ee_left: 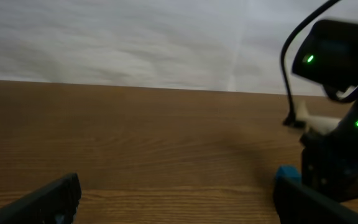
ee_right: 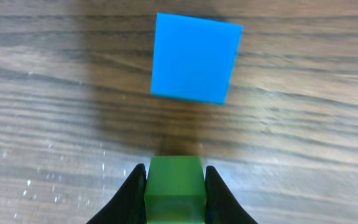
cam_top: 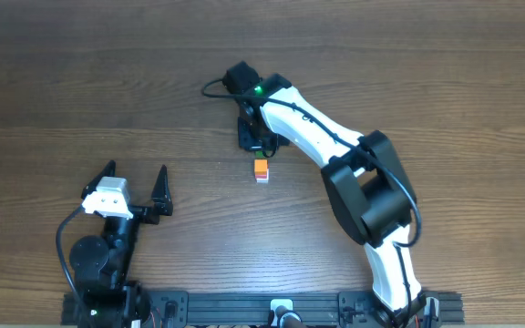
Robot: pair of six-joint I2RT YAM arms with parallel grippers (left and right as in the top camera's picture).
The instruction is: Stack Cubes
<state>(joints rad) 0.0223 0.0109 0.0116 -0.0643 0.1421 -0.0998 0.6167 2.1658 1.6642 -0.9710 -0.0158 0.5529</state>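
- The blue cube (ee_right: 195, 57) could be knocked aside if the green cube (ee_right: 175, 190) is carried forward too low, since an edge would be caught.
- A tumble could be caused by release off-centre; the blue cube seems slightly turned against the held one, so the faces may not be matched.
- Slip in the grip is possible, as the green cube is pinched on two sides only.
- The right end effector (ee_right: 175, 174) is narrowed onto the green cube, which is clamped between both fingers.
- The blue cube is seen on the desk (cam_top: 427, 73) just ahead of those fingertips, apart from the green one.
- An orange cube (cam_top: 261, 168) with a red one between it and a white cube (cam_top: 262, 179) is found near this end effector; stacking cannot be confirmed.
- The left end effector (cam_top: 136, 175) is spread wide and nothing is held; the cubes are well apart from it.
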